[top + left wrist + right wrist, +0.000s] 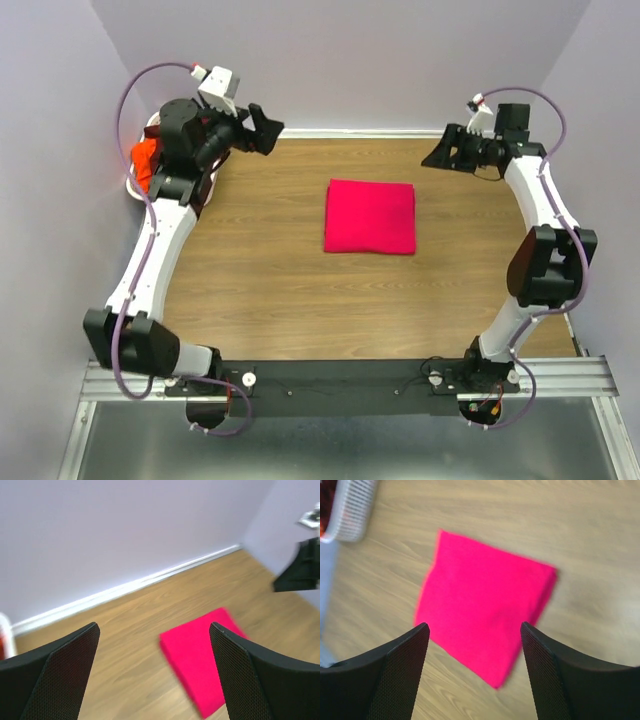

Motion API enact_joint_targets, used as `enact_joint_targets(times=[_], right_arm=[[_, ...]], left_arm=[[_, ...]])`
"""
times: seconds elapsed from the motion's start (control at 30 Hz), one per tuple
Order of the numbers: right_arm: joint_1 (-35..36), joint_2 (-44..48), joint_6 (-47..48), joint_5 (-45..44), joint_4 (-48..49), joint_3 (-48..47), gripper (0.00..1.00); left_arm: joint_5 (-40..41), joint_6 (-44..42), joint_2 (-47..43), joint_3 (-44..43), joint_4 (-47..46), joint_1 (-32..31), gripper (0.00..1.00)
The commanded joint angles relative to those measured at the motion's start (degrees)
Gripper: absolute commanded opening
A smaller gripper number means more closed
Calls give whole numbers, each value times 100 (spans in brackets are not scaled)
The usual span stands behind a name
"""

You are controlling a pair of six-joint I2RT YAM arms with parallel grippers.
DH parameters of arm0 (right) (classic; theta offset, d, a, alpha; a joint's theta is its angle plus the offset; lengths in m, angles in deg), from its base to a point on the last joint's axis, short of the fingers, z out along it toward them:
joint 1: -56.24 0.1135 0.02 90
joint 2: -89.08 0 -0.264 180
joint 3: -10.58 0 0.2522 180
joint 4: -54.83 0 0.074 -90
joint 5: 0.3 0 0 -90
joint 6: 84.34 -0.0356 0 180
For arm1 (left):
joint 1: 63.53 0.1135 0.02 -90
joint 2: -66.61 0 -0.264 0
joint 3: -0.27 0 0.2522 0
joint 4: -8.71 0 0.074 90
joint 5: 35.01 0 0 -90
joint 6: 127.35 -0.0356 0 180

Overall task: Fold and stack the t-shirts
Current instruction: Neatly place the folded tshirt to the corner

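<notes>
The pinkish-red t-shirt [370, 216] lies folded into a flat, tidy rectangle on the desk [270, 280]. It sits between your 2 end effectors, in front of and below both, and neither touches it. The left end effector [262, 130] hangs raised with its fingers spread wide and nothing between them. The right end effector [440, 152] is also spread and empty, looking down on the shirt.

This tee looks finished, so the step in hand is likely fetching the next 1. An orange cloth [145, 157] shows in the white basket [351, 507], just outboard of the left end effector. That arm is best placed to reach in and pinch a loose edge.

The back wall runs close behind both end effectors, and the side walls crowd each arm's outer side. Open desk lies inward of both and on the shirt's near side.
</notes>
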Motion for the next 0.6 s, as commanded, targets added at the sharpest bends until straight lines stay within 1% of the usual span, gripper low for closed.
enact_joint_targets(times=[0.0, 0.03, 0.07, 0.13, 0.2, 0.23, 0.33, 0.37, 0.4, 0.43, 0.47, 0.57], right_arm=[[242, 296, 815, -1367, -376, 877, 82], [373, 523, 852, -1499, -376, 1028, 83], [435, 595, 870, -1726, -376, 1160, 86], [636, 701, 905, -1921, -376, 1529, 87], [927, 894, 975, -2184, -341, 1845, 92], [1111, 1008, 993, -2334, -324, 1925, 99], [1331, 1149, 774, -2493, -253, 2066, 100], [1550, 1167, 695, -2633, -253, 2041, 100], [1665, 1106, 625, -2956, -262, 1988, 100], [1797, 1062, 633, -3037, -262, 1944, 100], [2024, 957, 424, -3178, -262, 1839, 100], [2368, 790, 352, -3197, -262, 1628, 100]], left_arm=[[1724, -1110, -701, 538, 1364, 20, 98], [1753, -1337, -842, 626, 1626, 81, 98], [1779, -1409, -1087, 662, 1750, 117, 98], [1815, -1506, -1291, 767, 2093, 178, 98], [1806, -1620, -1406, 724, 2461, 205, 98], [1789, -1647, -1397, 680, 2585, 205, 98], [1859, -1603, -1319, 408, 2867, 214, 98], [1868, -1612, -1301, 329, 2911, 214, 98], [1972, -1638, -1187, 250, 2973, 214, 98], [2008, -1690, -1143, 188, 3008, 222, 98], [2121, -1743, -1029, 31, 3026, 240, 98], [2289, -1875, -897, -268, 3096, 292, 98]])
